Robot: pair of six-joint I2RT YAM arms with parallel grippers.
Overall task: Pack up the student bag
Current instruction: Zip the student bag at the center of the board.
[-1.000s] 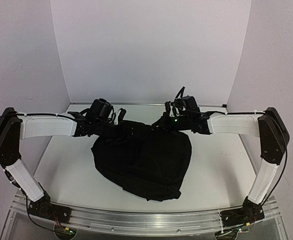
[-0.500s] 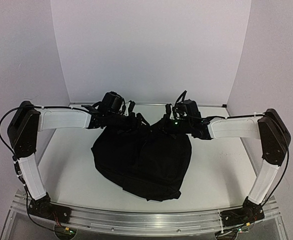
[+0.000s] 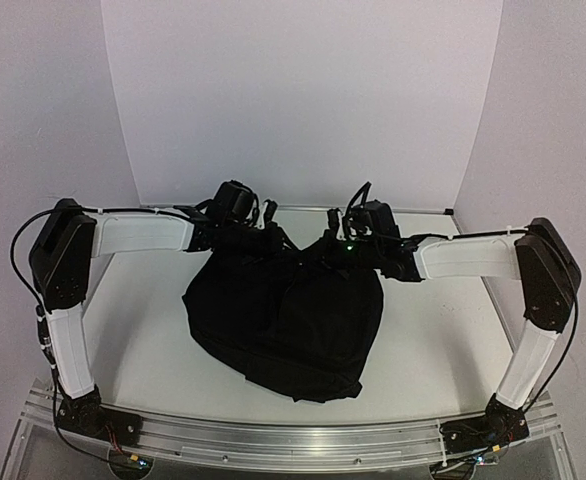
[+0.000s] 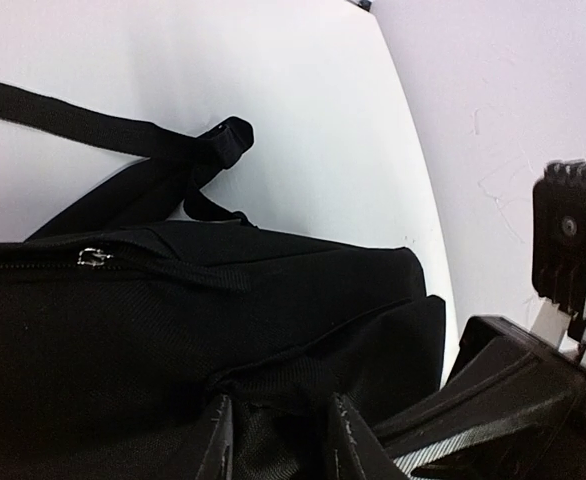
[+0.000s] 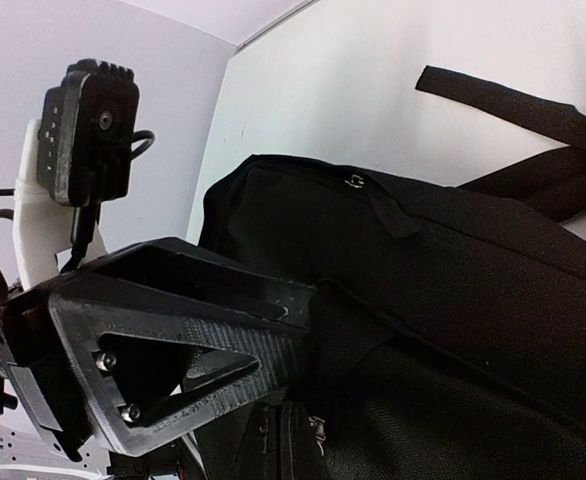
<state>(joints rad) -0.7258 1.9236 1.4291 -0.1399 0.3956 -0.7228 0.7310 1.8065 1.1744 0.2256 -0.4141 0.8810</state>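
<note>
The student bag (image 3: 293, 320) lies in the middle of the table (image 3: 443, 340), its top toward the far edge. The left gripper (image 4: 278, 445) is closing its half-closed jaws on a fabric fold. The right gripper (image 5: 288, 445) is fully closed at the rim, its hold unclear. Best to spread the rim evenly, catching one layer only.

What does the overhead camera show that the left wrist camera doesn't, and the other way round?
Only the overhead view shows the student bag as a whole black heap, with both arms reaching to its far edge. Only the left wrist view shows a small metal zipper pull, a strap trailing over the table, and fabric bunched between the fingers of the left gripper. Both show the black bag on the white table.
</note>
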